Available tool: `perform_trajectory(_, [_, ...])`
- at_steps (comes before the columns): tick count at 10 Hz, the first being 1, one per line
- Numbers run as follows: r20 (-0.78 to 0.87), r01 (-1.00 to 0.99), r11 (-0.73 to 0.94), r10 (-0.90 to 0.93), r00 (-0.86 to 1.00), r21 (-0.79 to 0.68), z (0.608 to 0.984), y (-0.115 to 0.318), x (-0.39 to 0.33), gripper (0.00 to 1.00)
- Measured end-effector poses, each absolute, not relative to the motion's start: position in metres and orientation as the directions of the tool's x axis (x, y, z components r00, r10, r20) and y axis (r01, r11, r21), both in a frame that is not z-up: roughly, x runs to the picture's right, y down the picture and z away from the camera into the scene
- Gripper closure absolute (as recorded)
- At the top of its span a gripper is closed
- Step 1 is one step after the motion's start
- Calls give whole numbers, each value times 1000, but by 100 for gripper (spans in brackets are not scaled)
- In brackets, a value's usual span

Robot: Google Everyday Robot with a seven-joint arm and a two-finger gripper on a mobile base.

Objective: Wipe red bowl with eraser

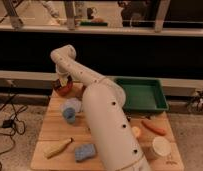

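Camera view: gripper (62, 80) hung over red bowl (63, 88), far-left table (52, 131) corner.
Pincer state: could not tell.

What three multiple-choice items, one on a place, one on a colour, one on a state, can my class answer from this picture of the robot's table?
1. Where is the gripper?
A. over the red bowl at the table's far left corner
B. inside the tray
C. beside the white cup

2. What colour is the tray?
A. red
B. green
C. white

3. How does the tray stand?
A. upside down
B. upright, nothing visible in it
C. stacked on the bowl

Key: 1 A, the arm ends just above the bowl; 2 B, plainly green; 3 B, its bare floor shows.
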State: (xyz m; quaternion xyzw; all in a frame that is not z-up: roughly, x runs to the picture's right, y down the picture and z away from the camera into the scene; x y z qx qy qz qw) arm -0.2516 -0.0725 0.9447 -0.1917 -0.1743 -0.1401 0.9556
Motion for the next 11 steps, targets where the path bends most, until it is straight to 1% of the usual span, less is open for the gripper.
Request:
perform_trajectory(3, [380, 336, 883, -203, 903, -326, 950, -76, -248, 100])
perform_trajectory(4, [380, 337, 883, -204, 902, -327, 951, -76, -248, 95])
perform_trajectory(6, [379, 337, 883, -204, 903, -327, 951, -76, -248, 78])
perform_trajectory(7, [379, 337, 883, -204, 903, -327, 951, -76, -248, 66])
perform_trajectory(10, [379, 338, 883, -205, 902, -326, 950, -76, -249, 45])
perform_trajectory(11, [379, 338, 883, -205, 902, -326, 950, -76, -249, 35])
